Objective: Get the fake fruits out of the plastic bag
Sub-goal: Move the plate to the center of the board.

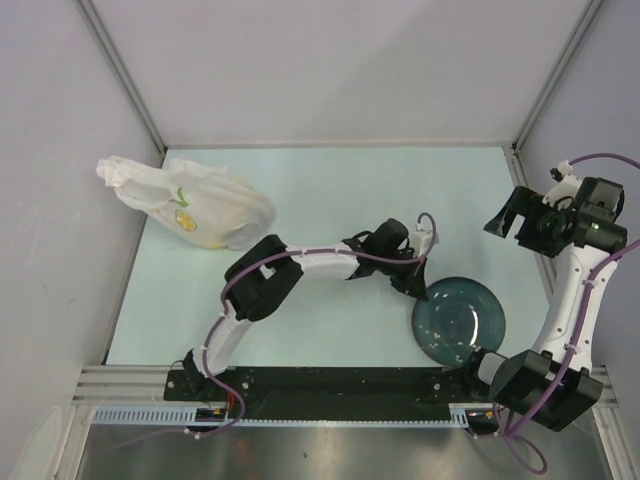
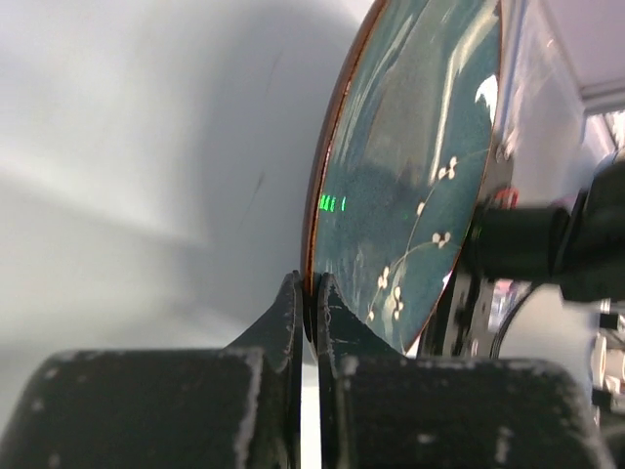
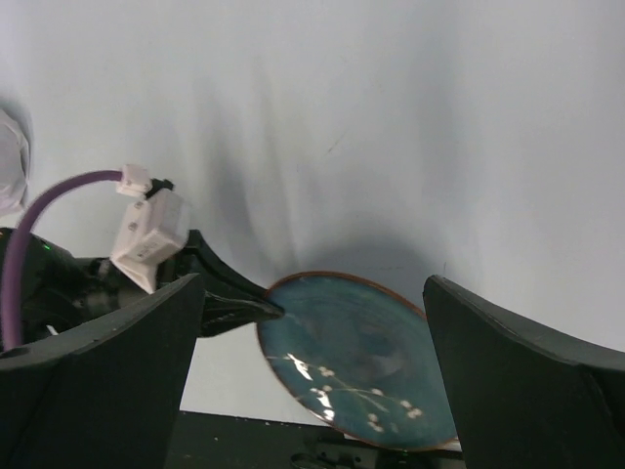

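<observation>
The plate, pinched as it seems at its left rim by the closed left pincer, should be slid slowly and flat, while the right pincer is wide open and empty and the plastic bag lies far left on the tabletop, the fake fruits unseen.

One plastic bag, one plate, two pincers: left pincer, right pincer.

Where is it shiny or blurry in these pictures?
Left wrist view: white glare streaks and tiny green glints on the plate, and the far right is blurry. Right wrist view: fuzzy grey shadows on the table above the plate. Top view: sharp, evenly lit.
</observation>
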{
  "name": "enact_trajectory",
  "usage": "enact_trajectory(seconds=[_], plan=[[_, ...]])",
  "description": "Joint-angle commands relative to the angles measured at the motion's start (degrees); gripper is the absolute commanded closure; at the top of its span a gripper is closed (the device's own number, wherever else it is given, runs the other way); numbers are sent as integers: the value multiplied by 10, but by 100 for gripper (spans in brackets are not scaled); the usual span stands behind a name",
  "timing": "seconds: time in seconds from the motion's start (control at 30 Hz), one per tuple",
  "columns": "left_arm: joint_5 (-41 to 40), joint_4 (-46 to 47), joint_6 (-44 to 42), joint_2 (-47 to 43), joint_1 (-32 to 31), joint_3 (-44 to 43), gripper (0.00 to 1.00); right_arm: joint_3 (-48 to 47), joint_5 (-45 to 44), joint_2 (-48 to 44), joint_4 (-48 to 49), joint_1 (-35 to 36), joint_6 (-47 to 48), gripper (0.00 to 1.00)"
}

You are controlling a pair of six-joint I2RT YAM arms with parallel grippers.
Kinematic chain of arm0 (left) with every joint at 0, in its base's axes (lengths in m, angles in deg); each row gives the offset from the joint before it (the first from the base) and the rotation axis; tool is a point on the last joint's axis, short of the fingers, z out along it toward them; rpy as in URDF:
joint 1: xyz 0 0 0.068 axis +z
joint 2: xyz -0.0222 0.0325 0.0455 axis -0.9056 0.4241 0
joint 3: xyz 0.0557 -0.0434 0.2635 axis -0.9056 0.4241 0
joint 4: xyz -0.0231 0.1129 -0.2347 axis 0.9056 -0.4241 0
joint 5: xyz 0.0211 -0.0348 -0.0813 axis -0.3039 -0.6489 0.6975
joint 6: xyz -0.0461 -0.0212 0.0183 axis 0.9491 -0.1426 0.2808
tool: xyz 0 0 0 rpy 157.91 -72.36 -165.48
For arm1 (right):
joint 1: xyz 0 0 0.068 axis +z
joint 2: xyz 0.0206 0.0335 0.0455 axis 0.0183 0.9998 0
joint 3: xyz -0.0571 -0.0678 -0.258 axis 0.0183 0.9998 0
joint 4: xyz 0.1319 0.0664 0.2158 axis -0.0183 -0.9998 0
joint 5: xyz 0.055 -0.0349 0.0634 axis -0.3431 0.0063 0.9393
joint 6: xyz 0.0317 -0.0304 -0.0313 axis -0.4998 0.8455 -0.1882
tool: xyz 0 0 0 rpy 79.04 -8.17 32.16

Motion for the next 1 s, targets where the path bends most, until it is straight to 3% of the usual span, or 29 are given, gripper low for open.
enact_trajectory(seconds=[0.0, 0.1, 0.23, 0.5, 0.87, 0.97], plan=[[-15, -81, -116, -80, 60, 64, 100, -3, 7, 8, 38, 31, -4, 0], [-26, -103, -137, -134, 99, 119, 100, -2, 0, 19, 46, 56, 1, 0], [-33, -98, -103, -205, 165, 214, 100, -3, -8, 32, 53, 90, 8, 0], [-6, -104, -116, -319, 232, 355, 100, -3, -9, 60, 86, 145, -4, 0], [-62, -181, -215, -358, 277, 408, 100, -25, -15, 104, 104, 222, 5, 0], [-118, -179, -215, -375, 278, 403, 100, -41, -16, 120, 114, 246, 8, 0]])
